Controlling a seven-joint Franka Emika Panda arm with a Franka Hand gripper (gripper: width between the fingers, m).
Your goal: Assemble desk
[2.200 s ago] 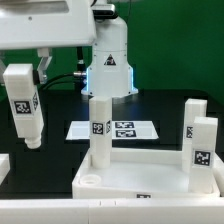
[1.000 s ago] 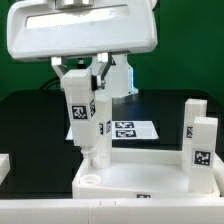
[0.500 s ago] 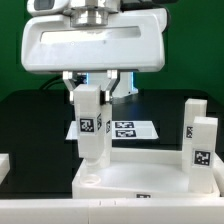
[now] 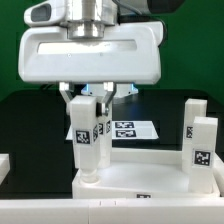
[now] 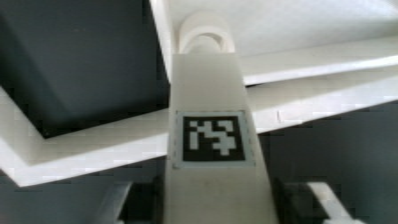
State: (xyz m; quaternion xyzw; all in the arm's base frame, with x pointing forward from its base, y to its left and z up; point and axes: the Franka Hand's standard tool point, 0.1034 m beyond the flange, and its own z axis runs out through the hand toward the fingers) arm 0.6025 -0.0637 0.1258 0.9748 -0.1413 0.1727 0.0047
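Observation:
My gripper (image 4: 88, 100) is shut on a white tagged leg (image 4: 84, 140) and holds it upright over the desk tabletop (image 4: 140, 190). The leg's rounded lower end sits at the socket (image 4: 88, 181) in the tabletop's front corner on the exterior view's left; how deep it sits I cannot tell. In the wrist view the leg (image 5: 214, 130) runs between my fingers (image 5: 320, 203) down to the tabletop's round socket. A second leg (image 4: 104, 128) stands just behind the held one. Two more legs (image 4: 204, 150) stand on the exterior view's right.
The marker board (image 4: 130, 128) lies on the black table behind the tabletop. A white piece (image 4: 3, 166) shows at the left edge of the exterior view. The arm's large white body (image 4: 90, 50) hangs over the scene.
The gripper has carried the leg from the exterior view's left to the front corner socket and lowered it. The other legs have not moved.

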